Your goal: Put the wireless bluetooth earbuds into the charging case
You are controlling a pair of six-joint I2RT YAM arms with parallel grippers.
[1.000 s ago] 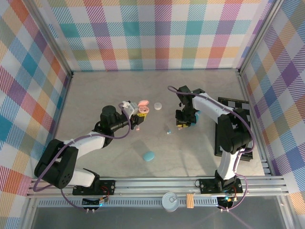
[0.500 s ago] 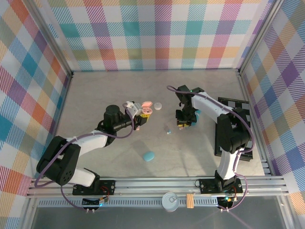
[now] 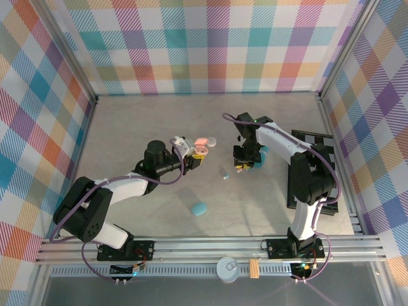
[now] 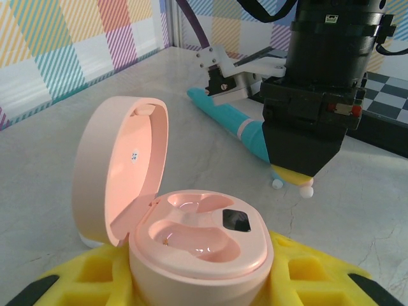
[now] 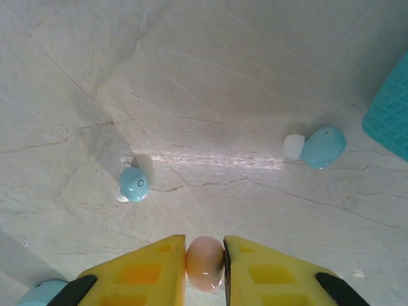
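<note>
1. I see the pink earbud (image 5: 204, 263) pinched between the yellow fingers of the right gripper (image 5: 204, 254), over the table (image 5: 210, 76).
2. A teal earbud (image 5: 134, 185) lies loose on the table left of those fingers. A second teal earbud (image 5: 322, 146) lies to their right (white tip on it).
3. The pink charging case (image 4: 199, 245) is open with its lid (image 4: 121, 169) tipped back, and the left gripper (image 4: 201, 284) is clamped on its base.
4. The right gripper hangs near the case, not touching it.
5. A teal strip (image 4: 233, 121) lies beyond the case, and a teal case (image 3: 199, 208) sits well apart, towards the arm bases.
</note>
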